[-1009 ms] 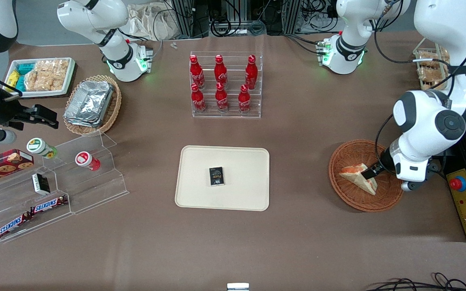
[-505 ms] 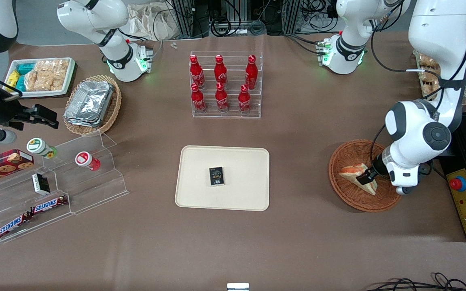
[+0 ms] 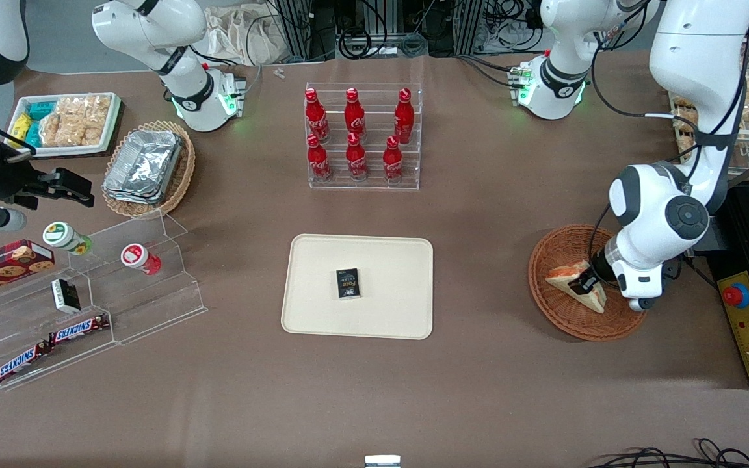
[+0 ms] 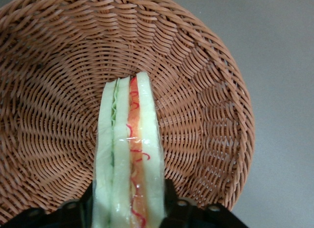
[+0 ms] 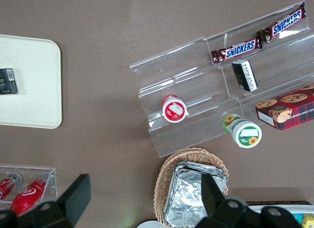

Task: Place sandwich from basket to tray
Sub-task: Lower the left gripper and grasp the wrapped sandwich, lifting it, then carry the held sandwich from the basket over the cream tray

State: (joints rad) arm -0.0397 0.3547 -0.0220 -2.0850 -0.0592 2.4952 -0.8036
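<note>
The gripper [image 3: 586, 283] now sits low in the basket [image 3: 560, 312], its fingers [image 4: 171, 208] pressed against both bread faces of the sandwich [image 4: 130, 154], pinching the wedge between them. Over the last second the arm has come down into the basket and the sandwich has barely moved, so the grasp looks made and the lift is not yet begun. The sandwich rests in the basket under the gripper. Well apart from it, toward the parked arm's end, the tray [image 3: 387, 257] waits, carrying a small dark box [image 3: 348, 283].
</note>
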